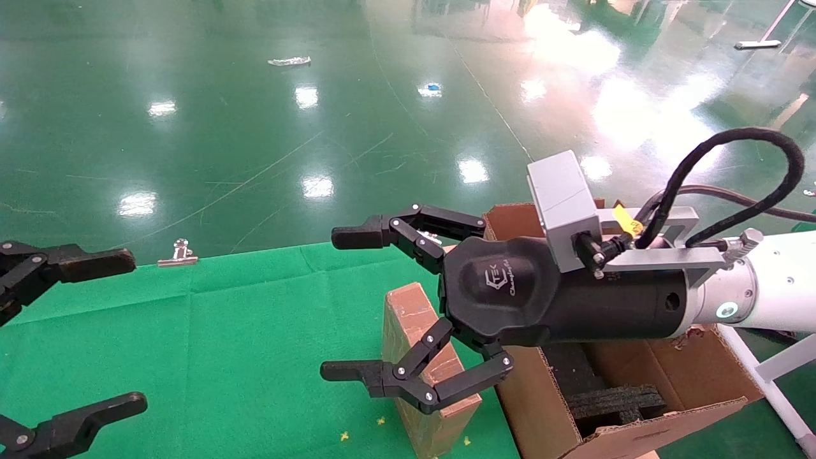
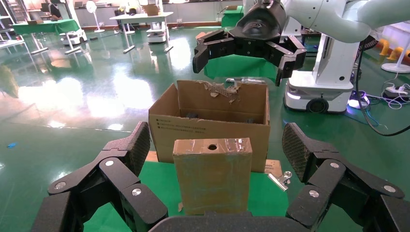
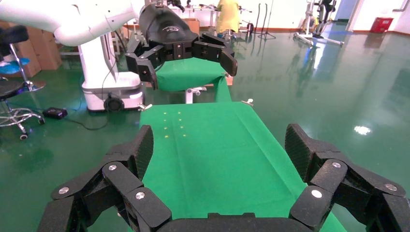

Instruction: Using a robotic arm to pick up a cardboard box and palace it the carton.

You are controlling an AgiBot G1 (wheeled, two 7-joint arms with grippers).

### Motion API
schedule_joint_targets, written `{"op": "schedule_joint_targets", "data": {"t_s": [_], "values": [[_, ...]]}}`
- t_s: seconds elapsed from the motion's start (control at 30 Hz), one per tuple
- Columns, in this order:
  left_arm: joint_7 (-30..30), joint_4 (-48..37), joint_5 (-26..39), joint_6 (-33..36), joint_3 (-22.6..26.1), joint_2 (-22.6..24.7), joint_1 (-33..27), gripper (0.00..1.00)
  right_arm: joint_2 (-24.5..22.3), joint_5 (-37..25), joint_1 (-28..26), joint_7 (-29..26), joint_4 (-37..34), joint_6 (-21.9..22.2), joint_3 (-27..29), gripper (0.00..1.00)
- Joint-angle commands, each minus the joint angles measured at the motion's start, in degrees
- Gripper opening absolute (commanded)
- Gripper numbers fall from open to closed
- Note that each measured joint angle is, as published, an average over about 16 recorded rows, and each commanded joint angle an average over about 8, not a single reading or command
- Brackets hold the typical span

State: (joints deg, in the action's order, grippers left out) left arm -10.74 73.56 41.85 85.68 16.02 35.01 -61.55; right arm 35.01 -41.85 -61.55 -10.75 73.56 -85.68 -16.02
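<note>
**A:** Cardboard first: how many boxes, and where?

**B:** Two. One small slim cardboard box [image 1: 426, 357] stands upright on the green cloth [image 1: 223, 331], close to the counter's right edge and toward its near side. In the left wrist view its taped narrow face shows a single round hole. One large carton [image 1: 637, 389] sits just beside it, off that right edge, flaps up, one of them torn ragged, with black foam blocks [image 1: 605, 395] inside and printed text on its side.

**A:** Do the two touch?

**B:** Cannot tell; in the head view they look nearly side by side.

**A:** And the grippers?

**B:** Two. The right gripper [image 1: 347, 306], on the white robotic arm [image 1: 765, 280] with a grey camera block, looped black cable and a glowing teal ring, hovers above the small box and the carton's left wall, pointing toward the counter's left edge. Its fingers are spread wide and grasp nothing; the box sits below them, not between them.

**A:** The left one?

**B:** The left gripper [image 1: 95, 331] hangs over the counter's left edge, fingers likewise spread apart and empty, facing the small box from well apart.

**A:** Anything else on the counter?

**B:** Several metal binder clips [image 1: 178, 254] at the edges, and eight small yellow specks [image 1: 344, 436] on the cloth near the front edge.
</note>
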Motion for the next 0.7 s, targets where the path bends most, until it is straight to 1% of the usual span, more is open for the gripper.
{"op": "schedule_joint_targets", "data": {"t_s": [0.03,0.5,0.6,0.7], "values": [[0.0,0.0,0.0,0.0,0.0,0.0,0.0,1.00,0.0,0.0,0.0,0.0,0.0,0.0,0.0,1.00],[0.0,0.0,0.0,0.0,0.0,0.0,0.0,1.00,0.0,-0.2,0.0,0.0,0.1,0.0,-0.1,1.00],[0.0,0.0,0.0,0.0,0.0,0.0,0.0,1.00,-0.1,-1.8,-0.5,-0.4,0.9,0.3,-0.7,1.00],[0.0,0.0,0.0,0.0,0.0,0.0,0.0,1.00,0.1,-5.5,-2.3,-1.8,2.3,0.5,-2.5,1.00]]}}
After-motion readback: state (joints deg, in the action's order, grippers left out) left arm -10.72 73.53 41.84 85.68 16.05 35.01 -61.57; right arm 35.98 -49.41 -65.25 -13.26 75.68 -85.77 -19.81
